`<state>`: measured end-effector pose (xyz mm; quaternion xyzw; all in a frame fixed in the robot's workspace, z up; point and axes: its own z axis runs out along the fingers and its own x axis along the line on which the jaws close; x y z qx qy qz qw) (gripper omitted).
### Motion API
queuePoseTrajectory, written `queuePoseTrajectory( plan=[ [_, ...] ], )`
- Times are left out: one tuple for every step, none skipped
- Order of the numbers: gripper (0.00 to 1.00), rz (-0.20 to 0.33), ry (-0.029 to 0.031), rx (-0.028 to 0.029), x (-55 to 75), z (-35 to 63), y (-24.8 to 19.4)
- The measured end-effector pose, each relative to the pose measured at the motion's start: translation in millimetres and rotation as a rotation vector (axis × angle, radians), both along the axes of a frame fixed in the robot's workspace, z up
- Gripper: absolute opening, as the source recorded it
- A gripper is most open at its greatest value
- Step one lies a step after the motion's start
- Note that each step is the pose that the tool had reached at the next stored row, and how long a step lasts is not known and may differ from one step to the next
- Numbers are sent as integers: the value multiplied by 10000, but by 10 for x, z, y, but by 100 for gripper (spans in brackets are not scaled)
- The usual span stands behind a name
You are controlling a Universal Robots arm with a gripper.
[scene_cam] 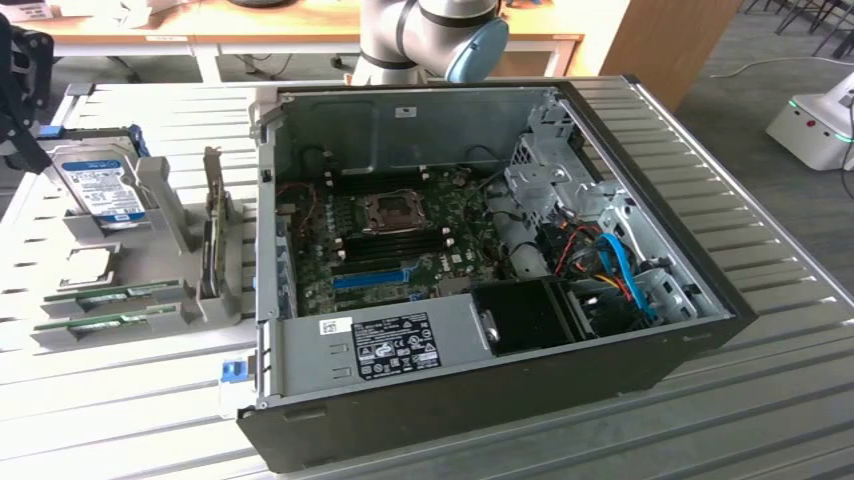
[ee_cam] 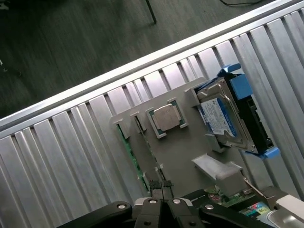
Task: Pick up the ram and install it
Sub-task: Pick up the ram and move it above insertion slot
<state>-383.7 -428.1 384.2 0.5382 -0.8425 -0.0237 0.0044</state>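
Here, ram (scene_cam: 112, 296): standing on edge in the grey holder (ee_cam: 185, 156), near the bench (scene_cam: 747, 200) edge at the exterior view's left.
Tool (ee_cam: 160, 185): pressed together, nothing held, still high above the tray.
Handling: judged light, stiff, fragile; pinch the top edge, clear of the contacts.

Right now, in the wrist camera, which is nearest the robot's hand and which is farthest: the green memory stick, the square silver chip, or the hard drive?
1. The green memory stick, in its slot of the tray, nearest the hand.
2. The square silver chip, in the tray's middle.
3. The hard drive, standing on edge beyond the chip.
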Motion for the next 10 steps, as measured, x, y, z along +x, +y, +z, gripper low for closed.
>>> queuePoseTrajectory(
  plan=[
    [11,110,0,0,0,0,0],
    [11,219,0,1,0,0,0],
    [11,330,0,1,0,0,0],
    [11,452,-1,1,0,0,0],
    [11,566,-1,0,0,-1,0],
    [11,681,-1,1,0,-1,0],
    [11,796,-1,1,0,-1,0],
    [11,912,-1,0,0,-1,0],
    [11,1022,-1,1,0,-1,0],
    [11,1133,-1,1,0,-1,0]
  ],
)
